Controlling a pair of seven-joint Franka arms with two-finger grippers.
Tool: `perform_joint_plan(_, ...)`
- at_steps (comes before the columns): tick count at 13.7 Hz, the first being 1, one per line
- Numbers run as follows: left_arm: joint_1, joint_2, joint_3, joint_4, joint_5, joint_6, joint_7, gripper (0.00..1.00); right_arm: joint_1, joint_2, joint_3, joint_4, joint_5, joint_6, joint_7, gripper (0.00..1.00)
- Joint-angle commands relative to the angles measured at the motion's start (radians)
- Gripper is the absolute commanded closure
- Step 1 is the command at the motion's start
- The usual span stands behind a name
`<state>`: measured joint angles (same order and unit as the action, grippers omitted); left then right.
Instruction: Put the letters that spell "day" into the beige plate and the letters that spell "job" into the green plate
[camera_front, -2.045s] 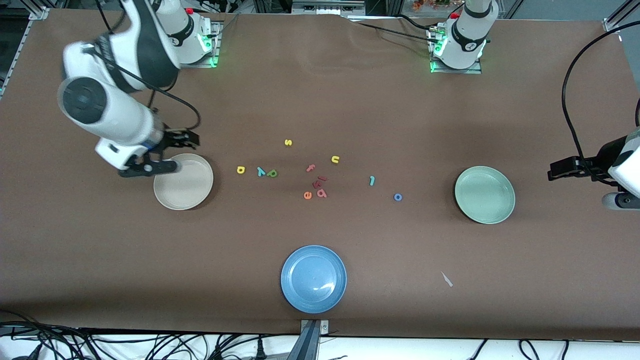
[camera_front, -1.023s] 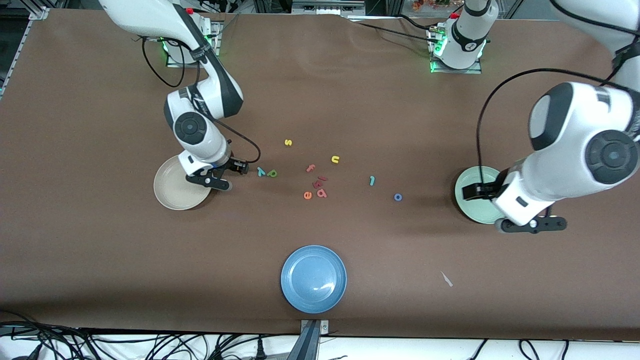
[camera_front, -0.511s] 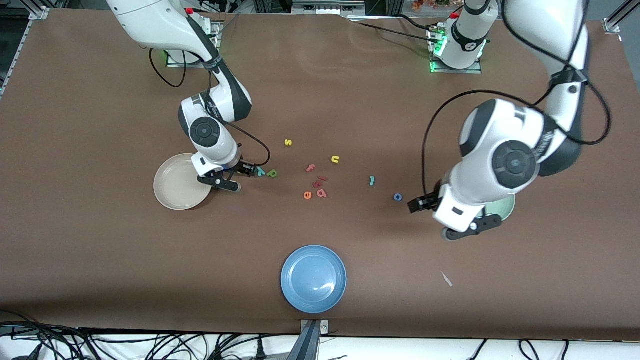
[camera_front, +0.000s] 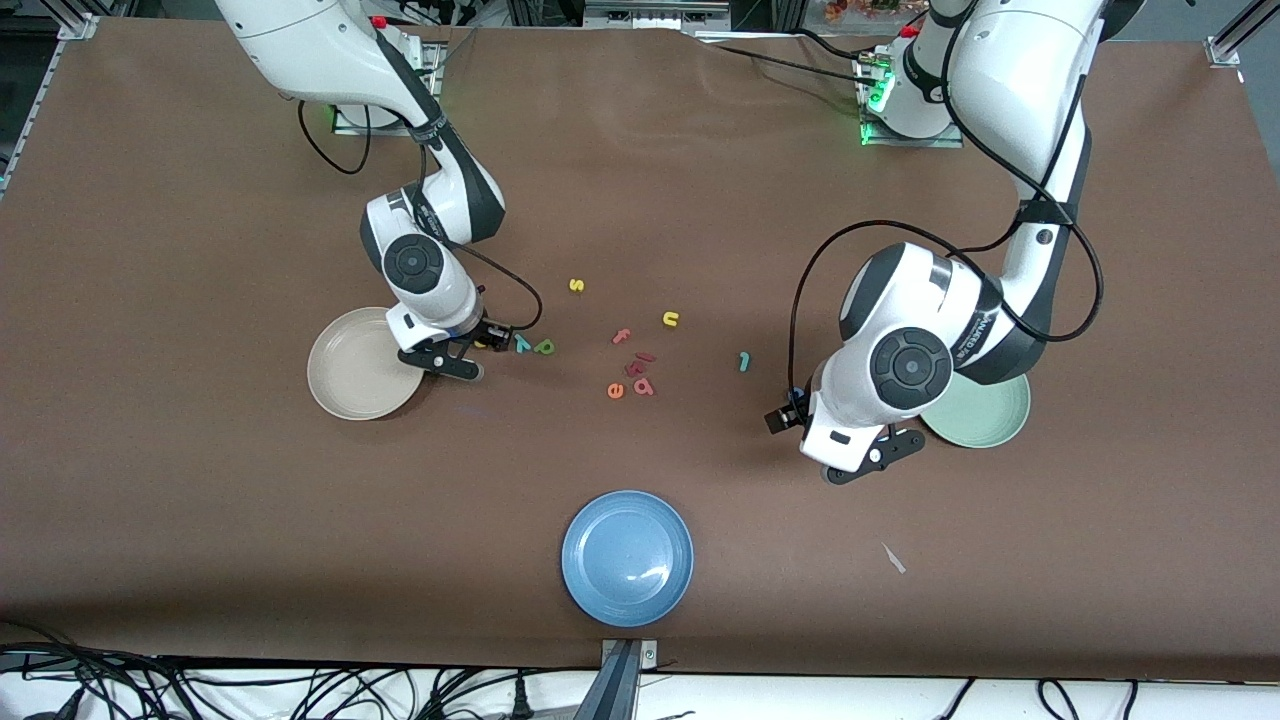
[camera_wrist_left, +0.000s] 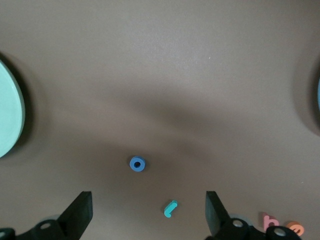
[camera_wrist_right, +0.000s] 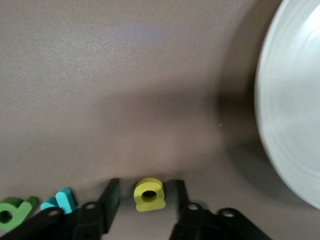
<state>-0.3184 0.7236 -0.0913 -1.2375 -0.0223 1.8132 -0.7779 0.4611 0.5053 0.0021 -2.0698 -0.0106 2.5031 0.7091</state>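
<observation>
1. Front view: the right gripper (camera_front: 487, 342) is down at the table just beside the beige plate (camera_front: 350, 385), on the side toward the teal "y" (camera_front: 521, 344) and the green letter (camera_front: 543, 347); a bit of the yellow letter (camera_front: 481, 344) shows at its tips. The left gripper (camera_front: 790, 408) hangs well above the table near the green plate (camera_front: 990, 420), about where the blue "o" lies, mostly hidden under the wrist. The teal "j" (camera_front: 743, 361) and the red "b" (camera_front: 643, 385) lie between the two arms, and the blue plate (camera_front: 627, 557) sits nearest the camera.
2. Left wrist view: the fingers (camera_wrist_left: 80, 212) are spread wide and hold nothing. The blue "o" (camera_wrist_left: 137, 164) lies on the table between them, with no contact.
3. Right wrist view: the fingers (camera_wrist_right: 111, 200) stand close on either side of the yellow letter (camera_wrist_right: 149, 194), narrowly apart; I cannot tell whether they are touching it.
</observation>
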Motion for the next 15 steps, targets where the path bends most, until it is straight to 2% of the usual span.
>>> perform_joint_plan(1, -0.036, 0.003, 0.011, -0.026, -0.013, 0.001, 0.115, 0.01, 0.010, -0.008, -0.005, -0.019, -0.005, 0.016, 0.015, 0.69)
perform_joint_plan(4, -0.065, -0.003, 0.010, -0.136, -0.013, 0.079, 0.195, 0.01, 0.010, -0.011, -0.005, -0.018, -0.006, 0.011, 0.013, 0.85)
perform_joint_plan(6, -0.065, -0.009, 0.010, -0.201, -0.013, 0.156, 0.198, 0.01, 0.010, -0.024, -0.007, -0.010, -0.006, -0.006, 0.001, 0.85)
perform_joint_plan(9, -0.062, -0.015, -0.013, -0.226, -0.021, 0.166, 0.230, 0.00, 0.008, -0.074, -0.016, 0.011, -0.017, -0.082, -0.026, 0.85)
perform_joint_plan(11, -0.067, -0.015, -0.015, -0.246, -0.019, 0.182, 0.232, 0.01, 0.004, -0.102, -0.063, 0.025, -0.017, -0.137, -0.124, 0.85)
perform_joint_plan(13, -0.068, -0.015, -0.028, -0.290, -0.016, 0.265, 0.230, 0.01, 0.004, -0.126, -0.117, 0.031, -0.017, -0.200, -0.254, 0.85)
perform_joint_plan(15, -0.067, -0.021, -0.042, -0.341, -0.011, 0.325, 0.233, 0.04, 0.002, -0.123, -0.169, 0.031, -0.009, -0.208, -0.353, 0.85)
